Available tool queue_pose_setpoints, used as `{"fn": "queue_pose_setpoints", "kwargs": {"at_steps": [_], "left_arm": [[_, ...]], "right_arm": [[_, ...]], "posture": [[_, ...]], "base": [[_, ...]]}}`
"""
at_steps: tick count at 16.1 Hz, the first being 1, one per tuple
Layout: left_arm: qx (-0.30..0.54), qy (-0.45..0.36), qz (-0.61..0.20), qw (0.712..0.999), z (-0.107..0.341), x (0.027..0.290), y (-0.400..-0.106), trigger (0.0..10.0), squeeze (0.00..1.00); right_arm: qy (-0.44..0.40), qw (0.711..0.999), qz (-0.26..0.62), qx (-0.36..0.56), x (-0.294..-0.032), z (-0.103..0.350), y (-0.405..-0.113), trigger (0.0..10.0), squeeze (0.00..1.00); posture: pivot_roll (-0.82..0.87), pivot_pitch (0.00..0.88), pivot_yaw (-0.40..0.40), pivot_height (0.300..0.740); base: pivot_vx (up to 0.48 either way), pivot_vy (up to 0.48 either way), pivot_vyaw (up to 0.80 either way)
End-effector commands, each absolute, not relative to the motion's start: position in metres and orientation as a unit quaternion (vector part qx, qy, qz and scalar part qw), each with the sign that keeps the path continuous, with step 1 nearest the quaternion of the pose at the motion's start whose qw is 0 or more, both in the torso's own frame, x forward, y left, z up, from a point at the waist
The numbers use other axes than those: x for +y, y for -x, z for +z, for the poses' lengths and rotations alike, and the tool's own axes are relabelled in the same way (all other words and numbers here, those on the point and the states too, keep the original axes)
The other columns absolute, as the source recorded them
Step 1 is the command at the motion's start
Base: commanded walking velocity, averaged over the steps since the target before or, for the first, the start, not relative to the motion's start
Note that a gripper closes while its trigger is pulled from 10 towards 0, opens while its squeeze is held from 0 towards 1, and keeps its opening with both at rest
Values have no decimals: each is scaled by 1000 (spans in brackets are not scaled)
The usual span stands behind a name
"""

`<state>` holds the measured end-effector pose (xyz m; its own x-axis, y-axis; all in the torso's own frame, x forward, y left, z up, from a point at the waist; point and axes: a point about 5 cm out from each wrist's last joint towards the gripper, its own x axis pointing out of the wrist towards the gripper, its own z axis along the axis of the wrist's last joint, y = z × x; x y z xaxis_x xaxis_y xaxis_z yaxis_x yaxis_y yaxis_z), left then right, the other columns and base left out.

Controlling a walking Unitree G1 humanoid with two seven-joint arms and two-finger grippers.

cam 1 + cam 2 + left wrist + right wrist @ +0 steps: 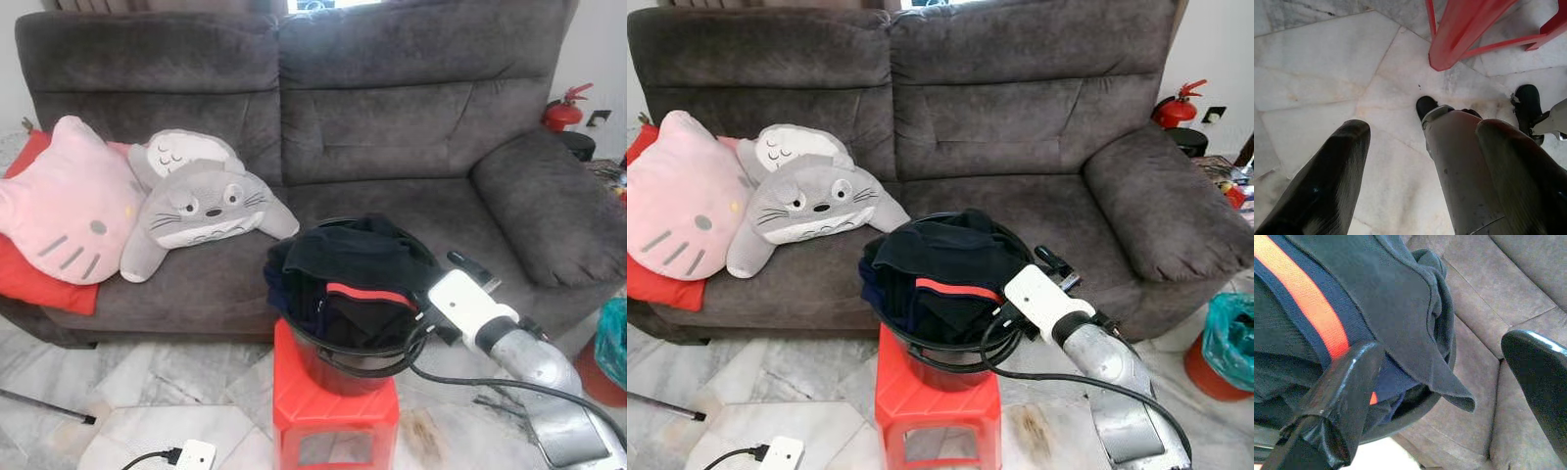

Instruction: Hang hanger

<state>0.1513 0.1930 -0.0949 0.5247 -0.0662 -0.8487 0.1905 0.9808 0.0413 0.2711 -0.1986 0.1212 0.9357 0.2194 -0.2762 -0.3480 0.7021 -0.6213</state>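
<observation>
on the red plastic stool, the black bucket held soft, limp dark clothes; the right gripper, fingers spread, hovered at the rim, where a fold looked easiest to pinch.

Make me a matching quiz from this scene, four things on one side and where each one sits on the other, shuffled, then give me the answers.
Things:
1. black bucket of dark clothes
2. Totoro plush
3. fire extinguisher
4. right gripper

Places:
A. beyond the sofa's armrest on the robot's right
B. on the sofa seat beside the pink cat cushion
C. on top of the red stool
D. by the bucket's rim, fingers apart

Pairs: 1-C, 2-B, 3-A, 4-D
</observation>
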Motion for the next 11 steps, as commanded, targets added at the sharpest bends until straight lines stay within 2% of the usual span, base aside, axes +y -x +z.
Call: {"fn": "queue_pose_setpoints", "kwargs": {"at_steps": [1, 11], "left_arm": [[497, -72, -75, 862, -97, 199, -144, 10000, 0], [502, -77, -68, 859, -97, 208, -139, 10000, 0]], "right_arm": [[336, 923, 165, 88, -192, 121, -265, 10000, 0], [343, 927, 121, 91, -208, 121, -275, 10000, 0]], "posture": [[-219, 0, 39, 740], [-221, 0, 43, 740]], "base": [[0, 0, 0], [0, 0, 0]]}}
